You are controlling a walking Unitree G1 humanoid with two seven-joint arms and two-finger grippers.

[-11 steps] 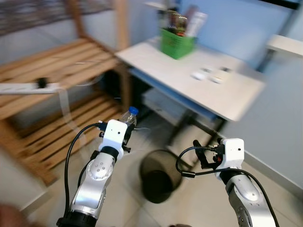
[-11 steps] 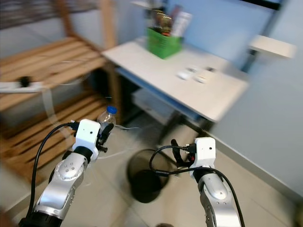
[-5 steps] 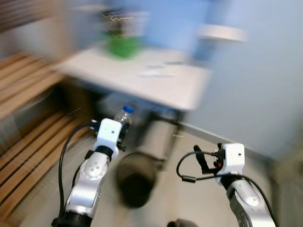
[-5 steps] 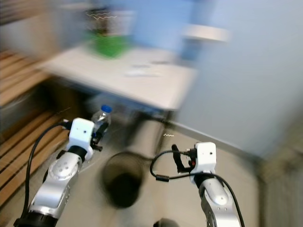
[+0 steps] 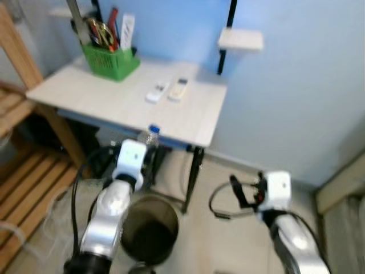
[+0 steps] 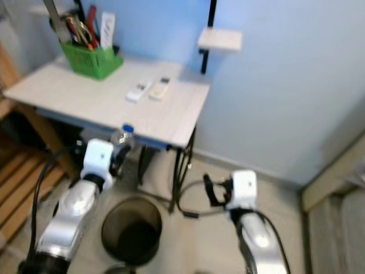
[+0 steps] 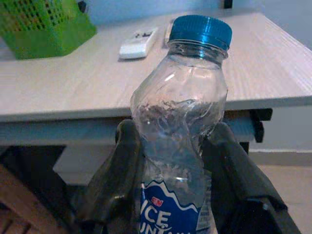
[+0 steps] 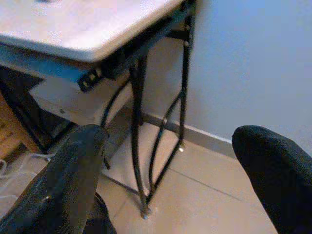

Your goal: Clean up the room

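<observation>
Crumpled clear plastic bottle (image 7: pixel 183 122) with blue cap, clamped upright between the two black fingers (image 7: pixel 119 170) of the left gripper (image 5: pixel 149 149), label end down toward the wrist. Held just in front of the desk's near edge, cap about level with the desktop, and above the far rim of the dark round waste bin (image 5: pixel 147 229) standing on the floor by the desk's black legs. Right gripper (image 5: pixel 244 191) off to the right, spread wide with nothing between its fingers, held over bare floor.

Step in hand, probably: carrying the bottle to the bin. Next move calls for lowering and shifting the left gripper over the bin's mouth, then releasing.

On the pale wooden desk (image 5: pixel 102 103): green basket (image 5: pixel 109 59) of pens and tools at the far left corner, two white remotes (image 5: pixel 167 91) near the middle. Blue wall behind with a small white shelf (image 5: pixel 240 40); slatted wooden rack (image 5: pixel 28 182) to the left; tiled floor.
</observation>
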